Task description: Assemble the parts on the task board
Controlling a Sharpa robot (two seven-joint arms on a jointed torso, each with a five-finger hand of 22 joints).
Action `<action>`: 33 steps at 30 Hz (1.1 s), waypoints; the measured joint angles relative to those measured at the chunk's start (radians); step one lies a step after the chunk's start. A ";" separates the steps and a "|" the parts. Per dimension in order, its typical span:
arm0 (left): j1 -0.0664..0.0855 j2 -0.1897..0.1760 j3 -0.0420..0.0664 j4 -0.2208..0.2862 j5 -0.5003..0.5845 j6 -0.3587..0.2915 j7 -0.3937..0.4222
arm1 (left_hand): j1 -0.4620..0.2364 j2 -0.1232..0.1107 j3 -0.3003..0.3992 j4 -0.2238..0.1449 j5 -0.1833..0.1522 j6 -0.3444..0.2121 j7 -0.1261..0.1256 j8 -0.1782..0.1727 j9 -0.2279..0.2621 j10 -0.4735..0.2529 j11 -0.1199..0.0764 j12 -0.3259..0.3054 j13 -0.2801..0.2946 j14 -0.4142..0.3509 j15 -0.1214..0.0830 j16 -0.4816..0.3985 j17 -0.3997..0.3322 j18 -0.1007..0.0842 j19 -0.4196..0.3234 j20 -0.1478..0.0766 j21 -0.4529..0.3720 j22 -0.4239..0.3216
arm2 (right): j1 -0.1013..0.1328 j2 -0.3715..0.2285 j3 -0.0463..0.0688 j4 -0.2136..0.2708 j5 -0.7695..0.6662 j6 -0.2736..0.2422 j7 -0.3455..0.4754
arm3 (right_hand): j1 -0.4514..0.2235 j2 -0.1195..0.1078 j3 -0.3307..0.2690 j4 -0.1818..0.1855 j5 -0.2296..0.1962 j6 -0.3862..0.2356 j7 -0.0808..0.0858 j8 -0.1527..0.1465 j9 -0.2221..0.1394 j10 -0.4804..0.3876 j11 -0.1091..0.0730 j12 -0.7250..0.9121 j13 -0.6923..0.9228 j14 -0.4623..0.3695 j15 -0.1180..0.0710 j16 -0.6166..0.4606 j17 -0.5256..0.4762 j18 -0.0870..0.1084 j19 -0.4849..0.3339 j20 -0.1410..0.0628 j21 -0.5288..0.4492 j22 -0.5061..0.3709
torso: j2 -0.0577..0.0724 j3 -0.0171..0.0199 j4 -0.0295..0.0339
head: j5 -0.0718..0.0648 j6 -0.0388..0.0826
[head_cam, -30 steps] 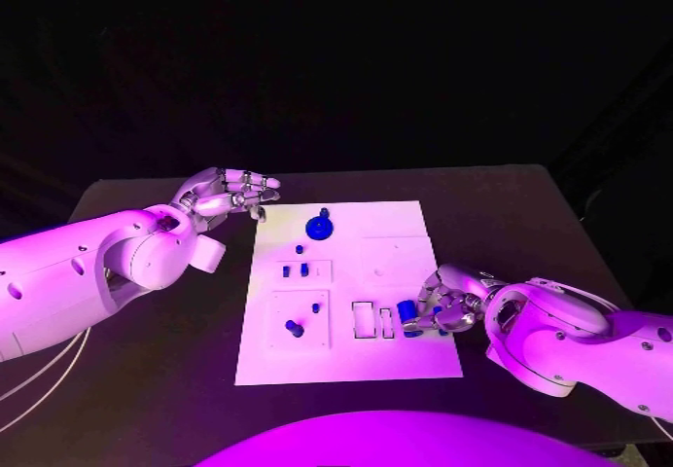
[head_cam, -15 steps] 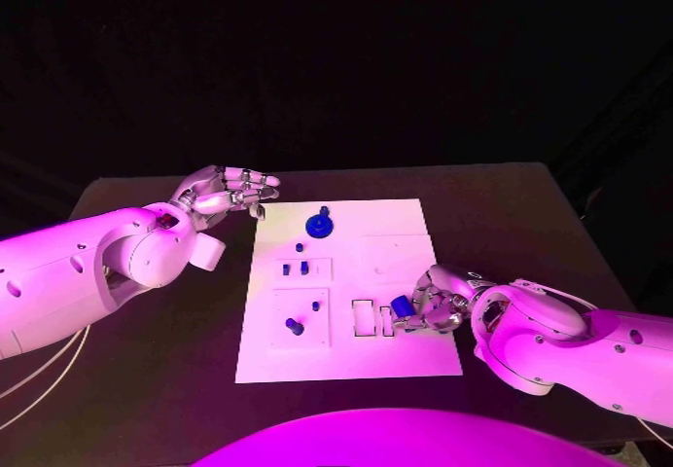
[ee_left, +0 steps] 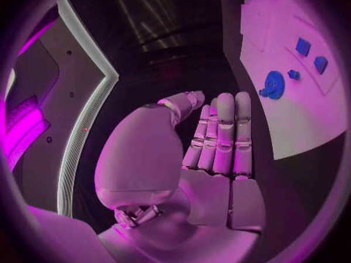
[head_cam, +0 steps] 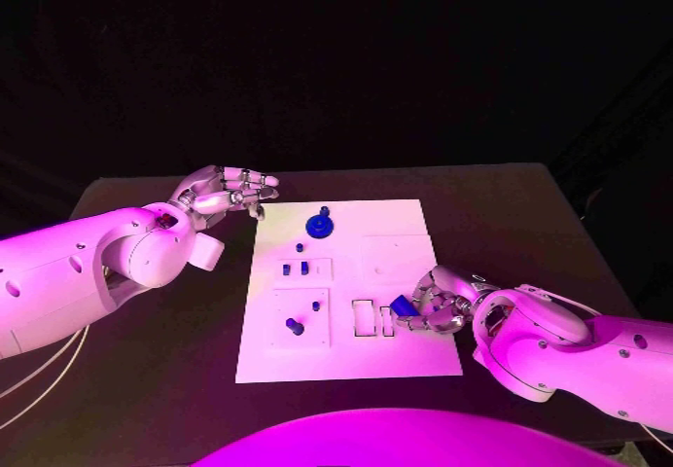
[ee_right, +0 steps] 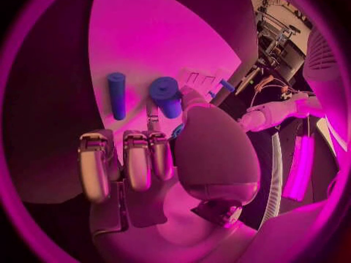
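Right, my right hand (head_cam: 442, 309) pinches a blue part (head_cam: 403, 305) in its fingers, just beside the board's (head_cam: 351, 360) slots (head_cam: 373, 319), presumably to seat it. My left hand (head_cam: 225, 195) waits off-board over the tabletop (head_cam: 519, 214), fingers curled, holding nothing.

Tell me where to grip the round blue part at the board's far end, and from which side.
Grip the round blue part across its disc rim, coming straight down from above. It seems to lie flat on the task board with bare board all round, so nothing blocks the sides. A small knob sticks out at its far edge; keep off that. The left hand, empty and fingers curled, sits nearest.
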 measured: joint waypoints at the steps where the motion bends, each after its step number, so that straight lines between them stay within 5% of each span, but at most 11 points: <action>1: 0.000 0.000 0.000 0.000 0.000 0.000 0.000 | -0.003 0.003 0.000 0.000 0.004 0.000 0.000 0.000 0.000 -0.002 0.002 0.000 0.000 0.000 0.000 0.000 0.000 0.000 0.000 0.000 0.000 -0.001 | 0.004 -0.004 -0.001 0.004 0.017 -0.008 0.000 | 0.000 0.000 0.008 -0.001 0.007 0.000 0.000 0.000 0.000 0.000 0.000 0.000 0.000 0.000 0.000 0.000 0.000 0.000 0.000 0.000 0.000 0.000 | 0.000 0.0001 0.0000 | 0.000 0.000; 12: 0.000 0.004 0.000 -0.001 0.001 0.000 0.000 | -0.004 0.004 0.000 0.000 0.004 0.000 0.000 0.000 -0.001 -0.002 0.002 0.000 0.000 0.000 0.000 0.000 0.000 0.000 0.000 0.000 0.000 -0.001 | 0.064 0.002 0.003 0.048 0.178 -0.045 0.012 | -0.002 0.002 0.016 0.003 0.015 0.001 0.001 0.001 0.000 0.000 0.000 0.000 0.000 0.000 0.000 0.000 0.000 0.000 0.000 0.000 0.000 0.000 | 0.000 -0.0009 0.0006 | -0.003 0.004; 18: 0.000 0.005 0.000 0.000 0.002 0.000 0.000 | -0.004 0.004 0.000 0.000 0.004 0.000 0.000 0.000 -0.001 -0.002 0.002 0.000 0.000 0.000 0.000 0.000 0.000 0.000 0.000 0.000 0.000 -0.001 | 0.065 0.049 -0.001 0.036 0.243 -0.034 0.020 | -0.024 0.023 0.016 0.003 -0.008 0.004 0.004 0.001 0.000 0.000 0.000 0.000 0.000 0.000 0.000 0.000 0.000 0.000 0.000 0.000 0.000 0.000 | 0.000 -0.0015 0.0012 | -0.002 0.003; 24: 0.000 0.005 -0.001 0.000 0.003 0.000 -0.001 | -0.004 0.004 0.000 0.000 0.004 0.000 0.000 0.000 -0.001 -0.002 0.002 0.004 0.000 0.000 0.000 0.000 0.000 0.000 0.000 0.000 0.000 -0.001 | 0.055 0.090 -0.003 0.016 0.271 -0.023 0.021 | -0.073 0.022 0.003 0.005 -0.048 0.005 0.005 0.013 0.004 0.000 0.000 0.000 0.000 0.000 0.000 0.000 0.000 0.000 0.000 0.000 0.000 0.000 | 0.001 -0.0019 0.0012 | 0.001 0.002; 33: 0.000 0.004 -0.001 0.000 0.003 0.000 -0.003 | -0.004 0.004 0.000 0.000 0.004 0.000 0.000 0.000 -0.001 -0.002 0.002 0.004 0.000 0.000 0.000 0.000 0.000 0.000 0.000 0.000 0.000 -0.001 | 0.052 0.116 -0.004 -0.005 0.273 -0.010 0.013 | -0.088 0.024 0.003 0.004 -0.053 0.006 0.005 0.018 0.021 0.000 0.000 0.000 0.000 0.000 0.000 0.000 0.000 0.000 0.000 0.000 0.000 0.000 | 0.002 -0.0010 0.0012 | 0.007 0.000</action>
